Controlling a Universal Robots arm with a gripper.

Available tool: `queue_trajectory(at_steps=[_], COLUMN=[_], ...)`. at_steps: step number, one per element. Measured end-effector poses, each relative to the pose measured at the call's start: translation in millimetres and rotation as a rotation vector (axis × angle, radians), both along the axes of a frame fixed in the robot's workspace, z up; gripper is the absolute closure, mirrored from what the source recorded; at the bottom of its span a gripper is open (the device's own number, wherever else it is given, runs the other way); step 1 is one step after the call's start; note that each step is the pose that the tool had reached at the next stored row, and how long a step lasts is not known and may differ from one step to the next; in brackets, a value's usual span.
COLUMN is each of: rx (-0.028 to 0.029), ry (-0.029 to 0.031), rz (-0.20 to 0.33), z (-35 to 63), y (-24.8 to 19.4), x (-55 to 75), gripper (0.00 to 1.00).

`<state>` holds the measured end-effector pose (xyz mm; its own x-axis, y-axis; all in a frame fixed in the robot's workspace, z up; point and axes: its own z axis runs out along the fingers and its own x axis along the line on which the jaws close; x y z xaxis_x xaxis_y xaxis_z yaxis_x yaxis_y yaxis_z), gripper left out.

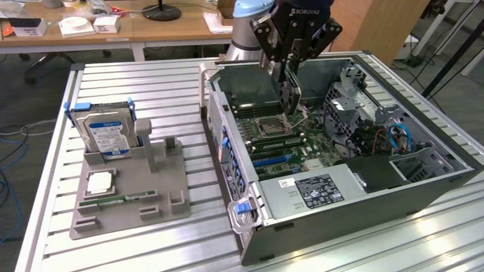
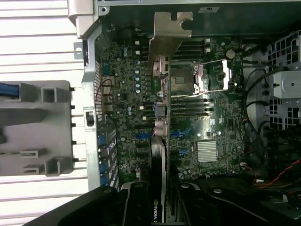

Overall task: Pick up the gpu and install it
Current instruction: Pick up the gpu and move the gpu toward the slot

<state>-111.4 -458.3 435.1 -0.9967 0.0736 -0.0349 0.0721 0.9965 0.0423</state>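
Observation:
My gripper [image 1: 287,71] hangs over the open computer case [image 1: 332,187], shut on the gpu [image 1: 292,97]. The card hangs on edge from the fingers, above the motherboard [image 1: 281,141] near the CPU socket and apart from the board. In the wrist view the gpu [image 2: 160,155] runs edge-on out from between my black gripper [image 2: 160,209] fingers, with its silver end bracket [image 2: 168,40] at the far end near the case's rear wall. Blue expansion slots [image 2: 141,136] on the motherboard [image 2: 124,103] lie just beside the card's line.
A grey parts holder [image 1: 128,192] sits on the slatted table at the exterior view's left, carrying a hard drive [image 1: 108,131], a processor chip [image 1: 100,183] and a memory stick [image 1: 113,199]. Drive cages and loose cables [image 1: 389,139] fill the case's far side.

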Motion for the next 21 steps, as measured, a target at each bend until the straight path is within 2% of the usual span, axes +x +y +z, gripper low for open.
queue_trajectory(at_steps=[21], rx=[0.0], ry=[0.0], rz=[0.0], z=[0.0], y=[0.0], x=[24.2], gripper=[0.74])
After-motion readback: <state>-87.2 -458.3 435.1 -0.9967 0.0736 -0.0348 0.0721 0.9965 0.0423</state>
